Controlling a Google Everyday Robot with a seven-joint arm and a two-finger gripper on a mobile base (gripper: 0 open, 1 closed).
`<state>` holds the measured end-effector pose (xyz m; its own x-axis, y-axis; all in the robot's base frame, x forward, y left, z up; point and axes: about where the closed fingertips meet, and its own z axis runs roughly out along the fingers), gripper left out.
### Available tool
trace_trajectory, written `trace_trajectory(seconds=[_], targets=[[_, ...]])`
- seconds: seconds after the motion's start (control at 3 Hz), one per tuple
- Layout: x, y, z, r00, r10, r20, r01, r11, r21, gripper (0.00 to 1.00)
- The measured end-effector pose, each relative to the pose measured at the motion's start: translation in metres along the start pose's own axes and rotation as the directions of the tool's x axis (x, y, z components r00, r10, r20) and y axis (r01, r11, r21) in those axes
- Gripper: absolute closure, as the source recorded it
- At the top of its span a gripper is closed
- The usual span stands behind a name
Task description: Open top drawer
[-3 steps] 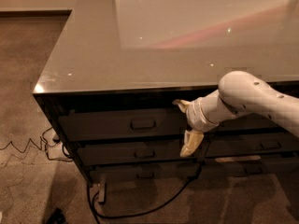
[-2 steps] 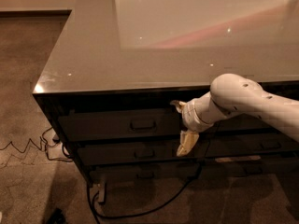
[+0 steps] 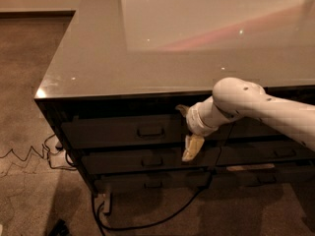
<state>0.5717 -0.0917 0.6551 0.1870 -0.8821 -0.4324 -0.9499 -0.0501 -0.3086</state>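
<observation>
Gripper [image 3: 183, 132] spread wide, just right of top drawer [image 3: 108, 132] handle [image 3: 150, 130].

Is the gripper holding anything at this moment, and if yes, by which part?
Nothing is held. The gripper is open in front of the top drawer, to the right of its handle, and does not touch it.

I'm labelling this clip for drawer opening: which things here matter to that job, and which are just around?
Job: top drawer, its loop handle, the gripper, open, just right of that handle.
Just there: lower drawers, black cable on the floor, glossy cabinet top.
</observation>
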Motion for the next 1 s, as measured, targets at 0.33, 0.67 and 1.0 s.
trace_trajectory(seconds=[0.33, 0.67, 1.0], targets=[[0.012, -0.022, 0.011, 1.0, 0.007, -0.026, -0.007, 1.0, 0.003, 0.0], [0.038, -0.02, 0.022, 0.994, 0.041, -0.099, -0.043, 0.9988, -0.023, 0.19], [0.051, -0.009, 0.022, 0.989, 0.062, -0.137, -0.069, 0.9968, -0.042, 0.42]])
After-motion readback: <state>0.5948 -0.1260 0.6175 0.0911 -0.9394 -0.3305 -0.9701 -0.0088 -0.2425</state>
